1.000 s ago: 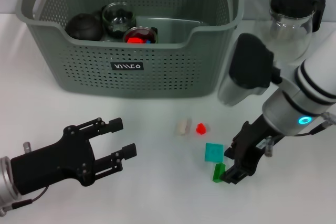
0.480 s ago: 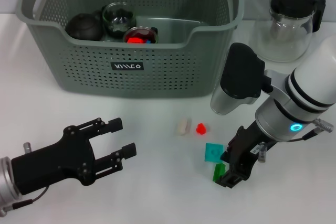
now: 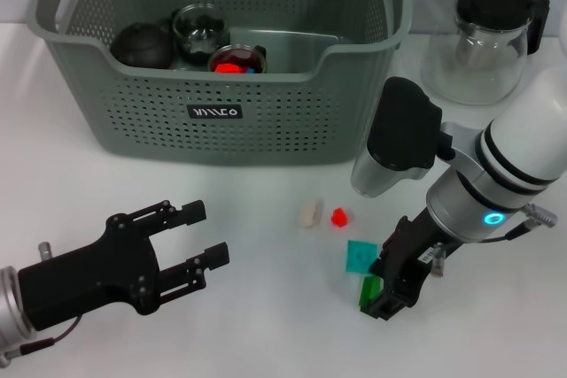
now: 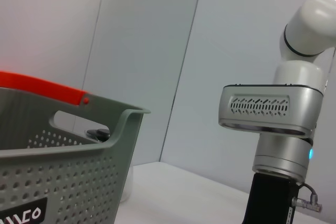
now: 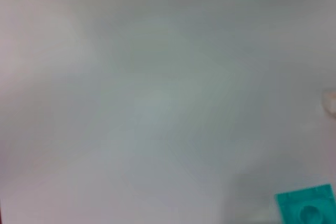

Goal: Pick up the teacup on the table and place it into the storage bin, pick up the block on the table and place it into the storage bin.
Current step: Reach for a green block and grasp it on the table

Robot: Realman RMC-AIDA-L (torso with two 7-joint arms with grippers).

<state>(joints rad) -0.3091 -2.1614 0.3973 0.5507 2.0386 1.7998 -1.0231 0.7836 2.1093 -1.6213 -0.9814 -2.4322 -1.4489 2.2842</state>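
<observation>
A glass jug with a black lid stands on the white table at about two o'clock (its handle also black). Behind it, at twelve o'clock, rises a pale grey panelled wall.

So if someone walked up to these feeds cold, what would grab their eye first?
Probably the storage bin filling the back of the table, with a dark teapot and glassware inside. Next, the right gripper down at the table on a small green block, beside a teal tile. The left gripper hangs open in the near left corner, away from everything.
</observation>
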